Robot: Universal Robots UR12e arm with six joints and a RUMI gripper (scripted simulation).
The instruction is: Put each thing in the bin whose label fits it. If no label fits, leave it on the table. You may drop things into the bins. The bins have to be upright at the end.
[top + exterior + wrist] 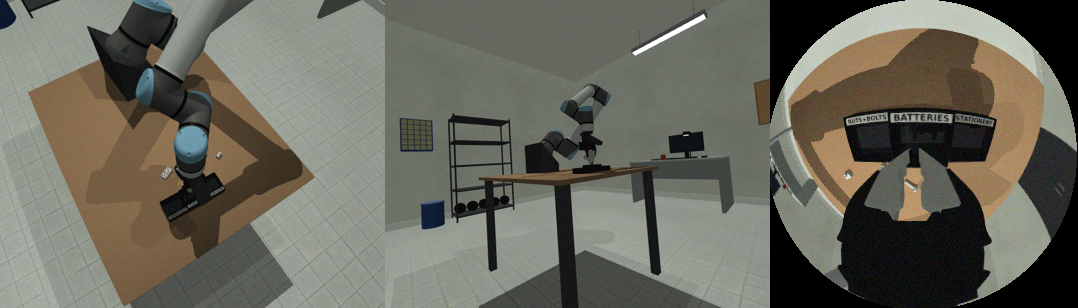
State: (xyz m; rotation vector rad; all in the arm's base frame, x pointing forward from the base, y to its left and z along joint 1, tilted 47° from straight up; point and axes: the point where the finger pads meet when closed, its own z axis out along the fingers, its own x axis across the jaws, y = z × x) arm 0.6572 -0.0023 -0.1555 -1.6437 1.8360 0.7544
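Observation:
Three joined black bins stand upright: NUTS+BOLTS (867, 119) (217, 191), BATTERIES (921, 118) (193, 204) and STATIONERY (974, 120) (177, 213). My gripper (914, 149) (590, 163) points down just above the middle of the bins, with its fingers nearly together and no held thing visible. Dark shapes in the BATTERIES bin are unclear. A white domino (166, 172) lies on the table. A small white block (219, 155) (848, 174) with dark marks lies off the NUTS+BOLTS side. A small light, elongated thing (911, 185) shows between the fingers, lower down. Another small thing (884, 165) is partly hidden by a finger.
The wooden table (74, 138) (513, 178) carries the arm's black base (540, 158). The arm hides part of the table behind the bins in the top view. A shelf (481, 143), a blue barrel (432, 215) and a desk (683, 170) stand away from the table.

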